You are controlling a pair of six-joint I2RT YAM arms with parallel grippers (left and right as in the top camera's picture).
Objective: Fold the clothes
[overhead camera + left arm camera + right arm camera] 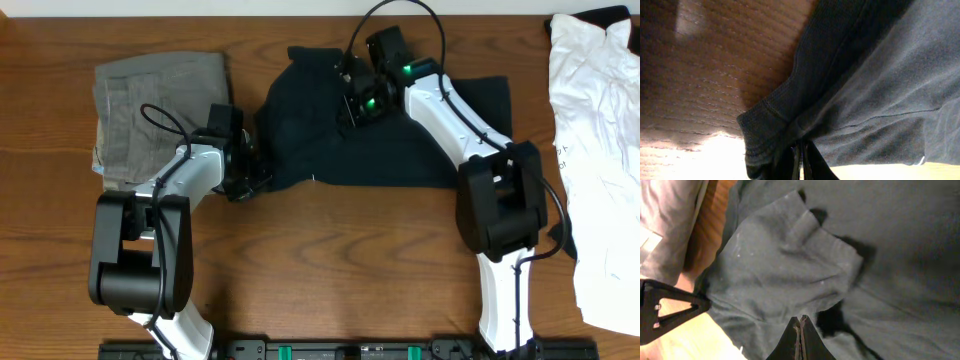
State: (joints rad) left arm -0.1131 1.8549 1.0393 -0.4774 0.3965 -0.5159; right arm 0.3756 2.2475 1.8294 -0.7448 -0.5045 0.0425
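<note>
Overhead: the black T-shirt (pixel 400 140) lies rumpled on the table (pixel 350 240). The left gripper (pixel 248 168) is at its near-left corner and the right gripper (pixel 352 100) is over its upper middle. Grey-green trousers (pixel 160 110) lie just beyond the left gripper, and a white garment (pixel 600 150) lies well outside the right one. Both wrist views show the left claw pinched together on a bunched hem at its tips. The right wrist view shows the fingers closed tip to tip above a raised fold; whether cloth is nipped cannot be told.
</note>
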